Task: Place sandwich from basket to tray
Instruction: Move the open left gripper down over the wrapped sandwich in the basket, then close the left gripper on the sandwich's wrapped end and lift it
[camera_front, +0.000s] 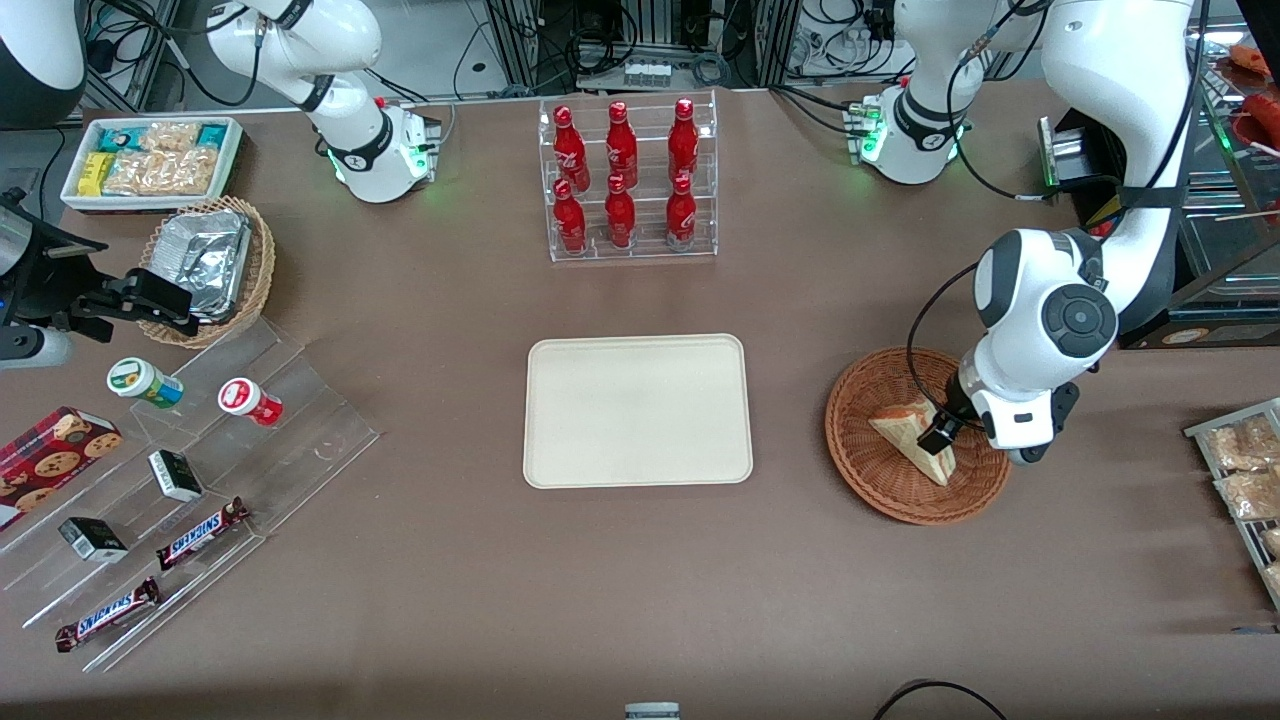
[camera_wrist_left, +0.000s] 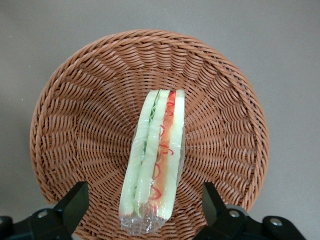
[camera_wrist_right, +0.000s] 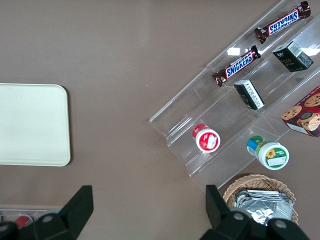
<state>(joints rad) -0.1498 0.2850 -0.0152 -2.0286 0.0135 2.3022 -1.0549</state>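
The sandwich (camera_front: 915, 437) lies in the basket (camera_front: 865, 455), which sits on the brown bench (camera_front: 640, 580) toward the working arm's end, beside the tray (camera_front: 637, 410) and well apart from it. In the left wrist view the sandwich (camera_wrist_left: 155, 160) rests on its side near the middle of the basket (camera_wrist_left: 90, 100), cut edge up: pale bread layers, green filling along one seam, red-orange along the other, all under clear wrap. The gripper (camera_front: 940, 432) hangs over the basket, above the sandwich. The fingers (camera_wrist_left: 75, 202) stand wide apart, one to each side of the sandwich, neither touching it as far as the wrist view shows; how far above the wrap the tips hang is hard to judge. The tray is bare, its cream surface showing all the way to the low rim. Farther from the front camera than the tray stands a clear rack of red bottles (camera_front: 625, 175).
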